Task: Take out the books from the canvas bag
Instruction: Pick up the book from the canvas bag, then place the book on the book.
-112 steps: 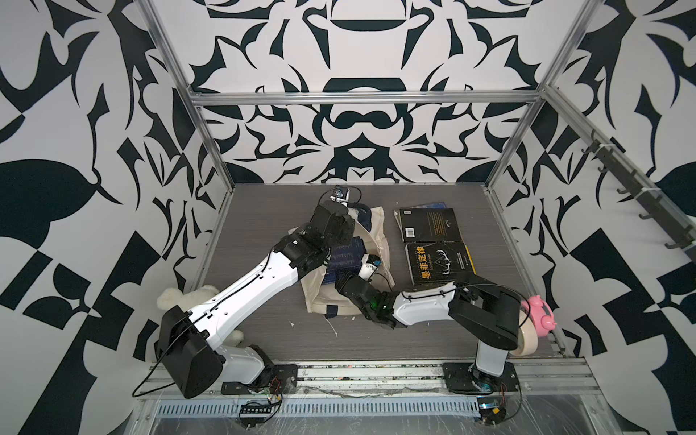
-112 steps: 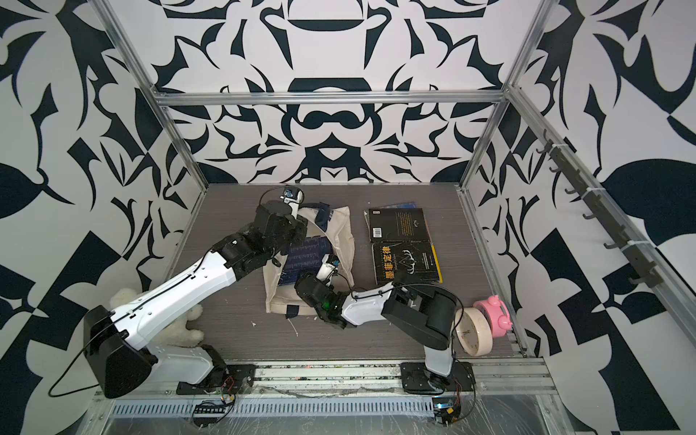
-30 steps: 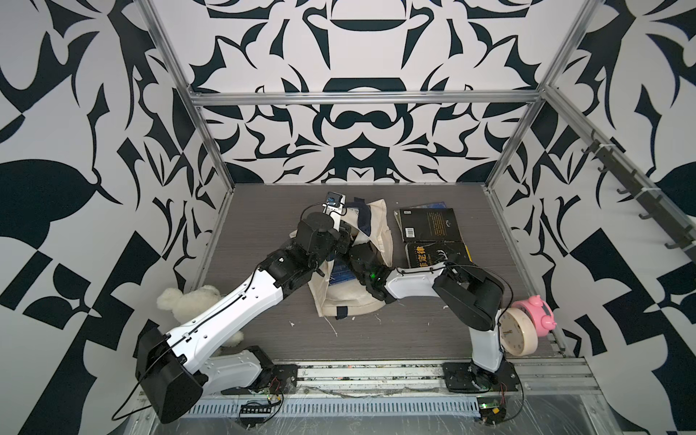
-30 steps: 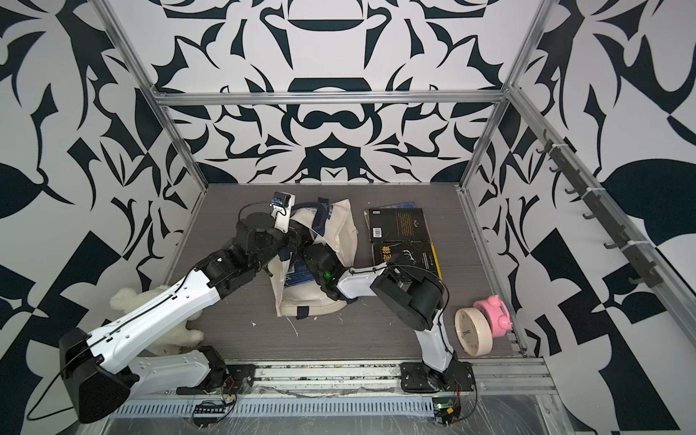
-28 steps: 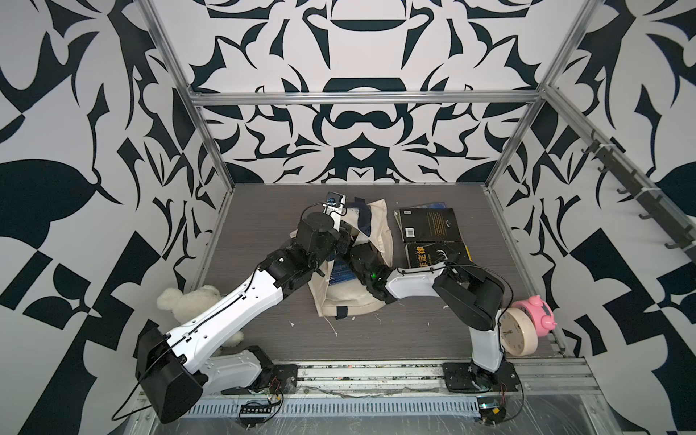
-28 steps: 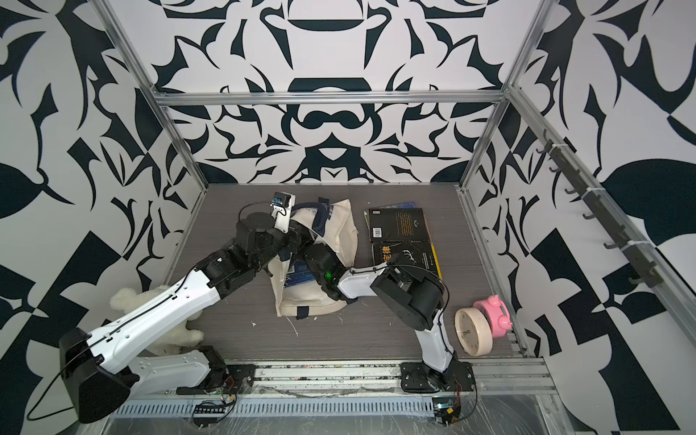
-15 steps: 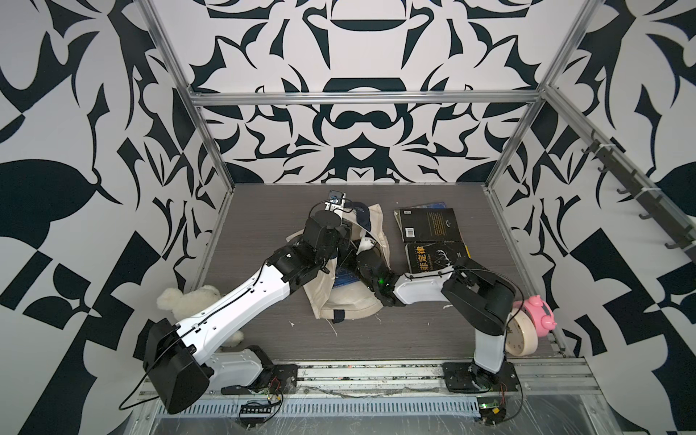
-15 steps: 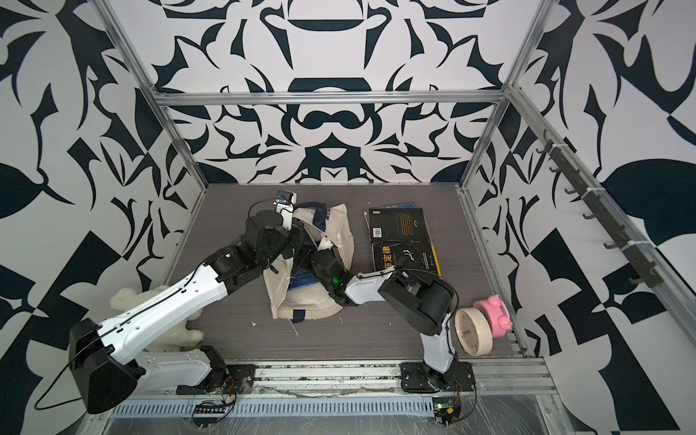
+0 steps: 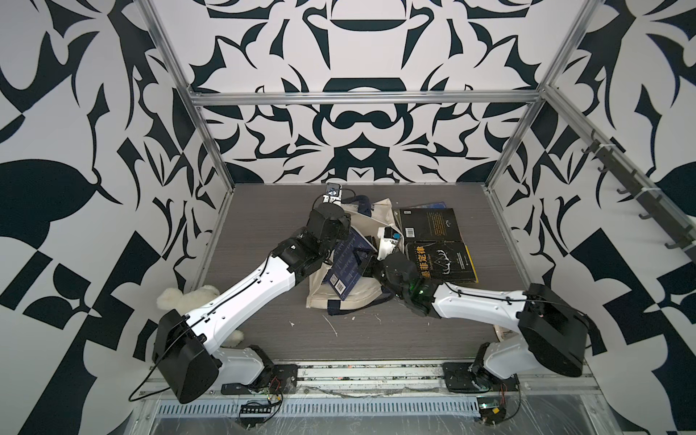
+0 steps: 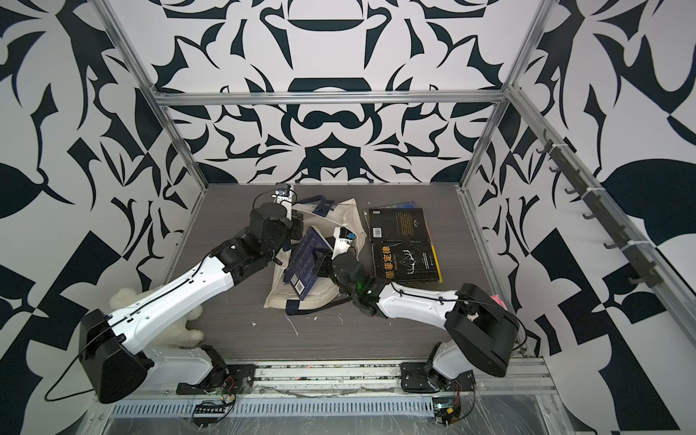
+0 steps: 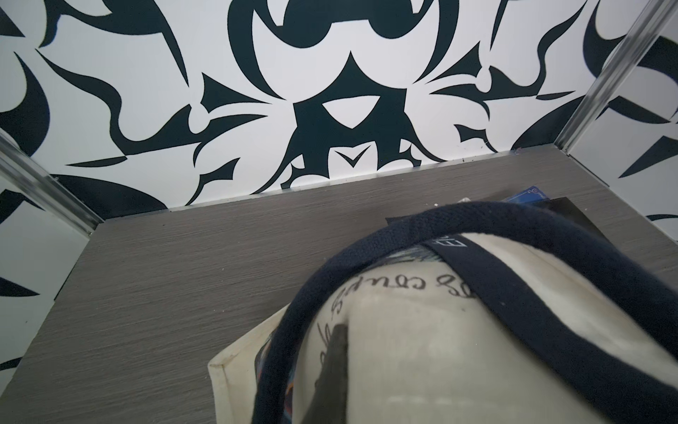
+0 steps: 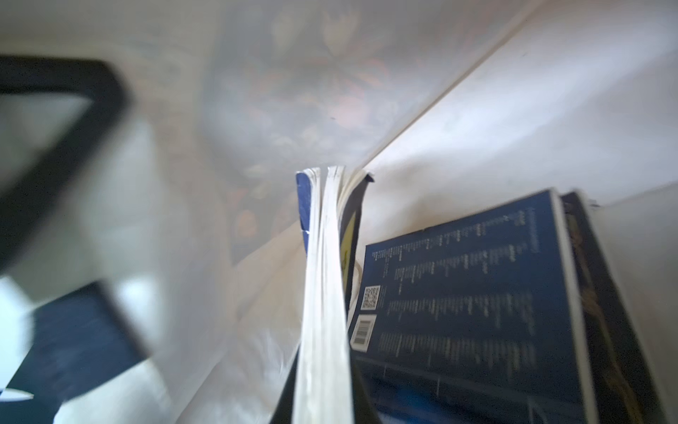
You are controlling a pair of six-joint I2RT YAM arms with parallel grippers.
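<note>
— Seeing any change at the right gripper (image 9: 364, 262)?

— Yes. Partly open a second ago, now narrowed to a tight pinch. Also reaching well into the mouth of the canvas bag (image 9: 354, 297), instead of waiting at its edge as a few seconds back.

— Pinching what?

— Going by the wrist view, the page edge of a thin book (image 12: 323, 293), running straight out from between the jaws. Maybe two thin ones together; too blurred to separate. Just beside that, inside the cloth, a dark blue book (image 12: 458, 293) with a barcode.

— And the left gripper (image 10: 297, 227)?

— Clenched, by the look of it on the bag's upper cloth by the navy strap (image 11: 477, 257), across the opening from the right gripper and above it. No change there over the last second; keeping the mouth propped open.

— Meaning for the job?

— Grasp made, extraction under way. Two black books (image 9: 442, 263) already out, flat on the table (image 9: 263, 226) behind the right gripper's wrist, on the side away from the left one, so partway through. Next, probably a pull back along the right forearm. Worth watching for the neighbour dragging along or the cloth snagging.
</note>
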